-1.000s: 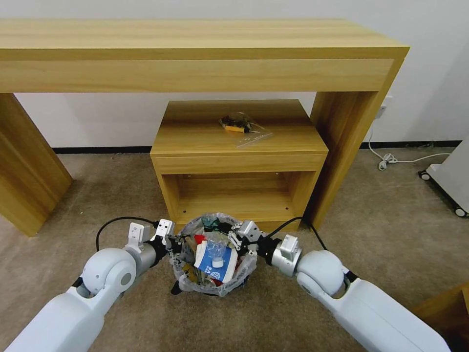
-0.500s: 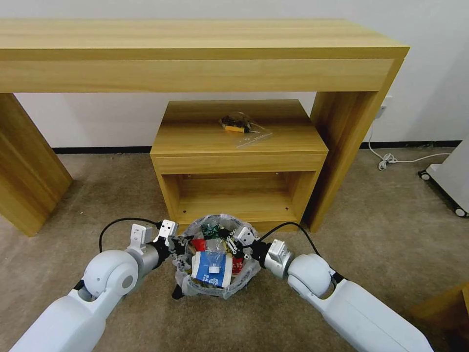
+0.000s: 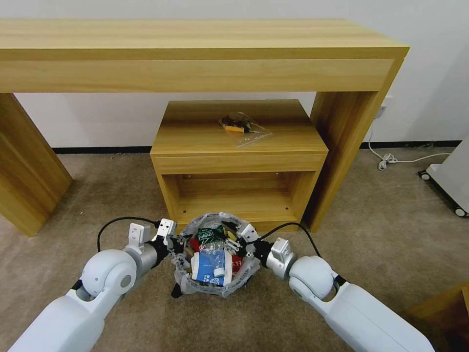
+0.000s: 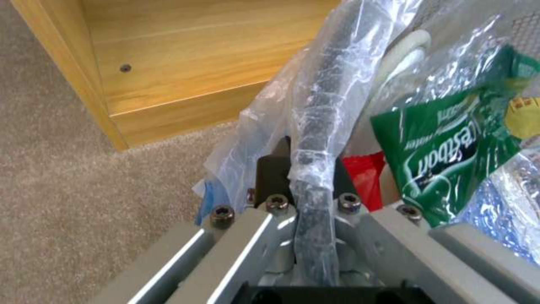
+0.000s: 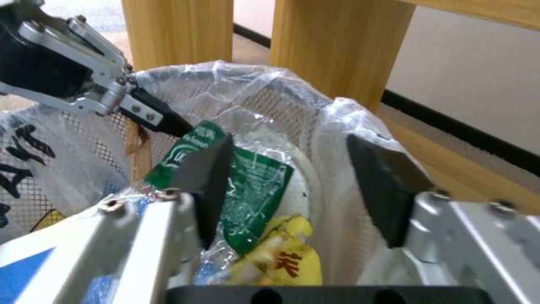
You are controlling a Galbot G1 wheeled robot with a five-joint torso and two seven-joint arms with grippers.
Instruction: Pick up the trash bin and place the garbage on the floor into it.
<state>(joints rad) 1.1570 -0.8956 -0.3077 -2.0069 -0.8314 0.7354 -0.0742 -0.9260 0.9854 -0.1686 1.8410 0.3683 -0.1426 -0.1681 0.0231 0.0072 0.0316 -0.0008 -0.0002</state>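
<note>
The trash bin (image 3: 188,281), black mesh lined with a crinkled clear bag, sits between my two arms in front of the low cabinet. It holds garbage: a blue-white carton (image 3: 211,268), a green bottle label (image 3: 211,234) (image 5: 247,185), a red wrapper (image 4: 365,177) and a yellow wrapper (image 5: 287,257). My left gripper (image 3: 175,243) (image 4: 306,177) is shut on the bin's bag-covered rim (image 4: 320,118). My right gripper (image 3: 238,238) (image 5: 292,185) hovers open over the bin's far side with nothing between its fingers. Whether the bin rests on the carpet, I cannot tell.
A low wooden cabinet (image 3: 195,142) stands right behind the bin, with a yellow-black item in a clear bag (image 3: 239,126) on top. A long wooden table (image 3: 195,49) spans above it. A white cable (image 3: 391,159) and a wheeled white base (image 3: 449,181) lie to the right.
My right gripper has moved a little inward over the bin. The blue-white carton has sunk lower among the garbage. The left gripper has kept its hold on the rim.
</note>
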